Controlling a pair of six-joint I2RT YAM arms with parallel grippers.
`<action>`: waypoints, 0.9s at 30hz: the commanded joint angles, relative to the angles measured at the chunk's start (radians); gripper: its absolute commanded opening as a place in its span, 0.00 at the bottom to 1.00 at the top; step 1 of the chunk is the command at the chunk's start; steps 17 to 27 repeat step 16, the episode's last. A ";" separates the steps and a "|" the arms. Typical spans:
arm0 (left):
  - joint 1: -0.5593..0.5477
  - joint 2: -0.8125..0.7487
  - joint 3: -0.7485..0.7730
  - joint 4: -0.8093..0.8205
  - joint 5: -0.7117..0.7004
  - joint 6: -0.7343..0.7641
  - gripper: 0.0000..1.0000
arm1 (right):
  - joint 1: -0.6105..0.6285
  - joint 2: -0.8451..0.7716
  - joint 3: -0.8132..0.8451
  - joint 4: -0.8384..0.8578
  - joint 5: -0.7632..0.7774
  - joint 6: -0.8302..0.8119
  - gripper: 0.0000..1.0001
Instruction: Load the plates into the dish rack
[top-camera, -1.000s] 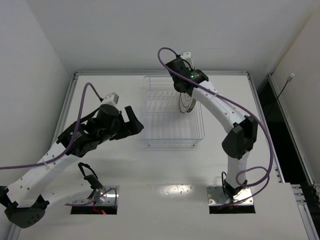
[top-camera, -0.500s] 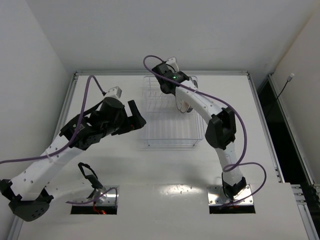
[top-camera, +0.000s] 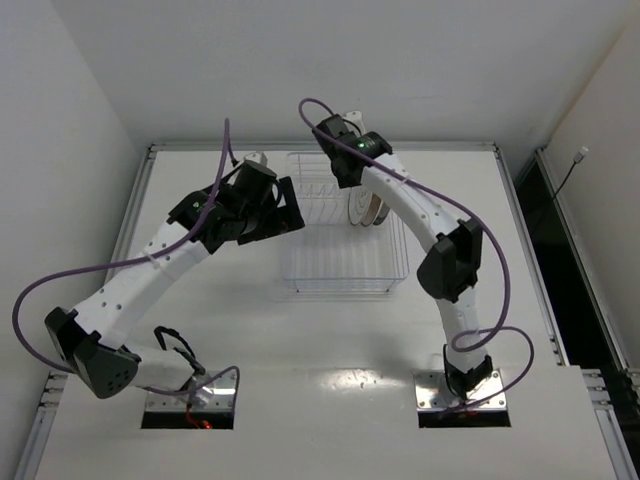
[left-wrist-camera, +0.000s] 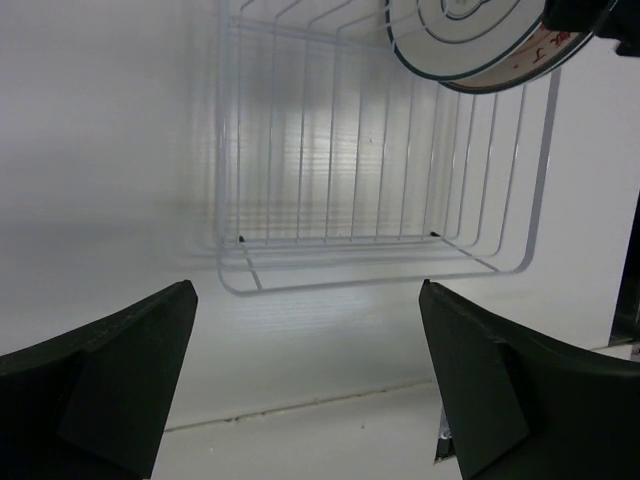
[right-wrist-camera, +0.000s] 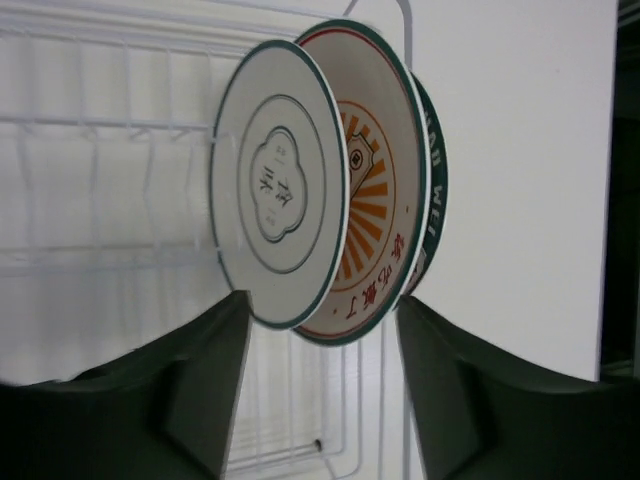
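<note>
The dish rack (top-camera: 340, 250) stands at the table's middle back. Three plates (top-camera: 368, 210) stand on edge together in its right back part. In the right wrist view the plate with a thin ring and centre drawing (right-wrist-camera: 278, 190) is in front. The orange-patterned plate (right-wrist-camera: 378, 235) is behind it, and the teal-rimmed plate (right-wrist-camera: 437, 185) is last. My right gripper (right-wrist-camera: 320, 325) is open, its fingertips flanking the plates' lower edges without clamping them. My left gripper (top-camera: 287, 207) is open and empty beside the rack's left wall. From the left wrist I see the dish rack (left-wrist-camera: 330, 230) and the plates (left-wrist-camera: 470, 45).
The table's raised rim (top-camera: 150, 150) runs along the back and left. The right arm's elbow (top-camera: 455, 265) hangs over the table right of the rack. Purple cables (top-camera: 225, 150) loop above both arms.
My right gripper has opened and let go of the plate it carried, which now stands with the others. The left arm has swung up and right to the rack's left side.
</note>
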 joint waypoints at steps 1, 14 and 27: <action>0.039 0.009 0.015 0.142 0.040 0.067 0.95 | -0.014 -0.191 0.056 -0.048 -0.110 0.022 0.58; 0.194 0.260 0.120 0.489 0.533 0.177 0.99 | -0.052 -0.953 -0.609 0.099 -0.468 -0.010 1.00; 0.203 0.272 0.147 0.480 0.551 0.202 0.99 | -0.062 -0.988 -0.650 0.072 -0.420 -0.010 1.00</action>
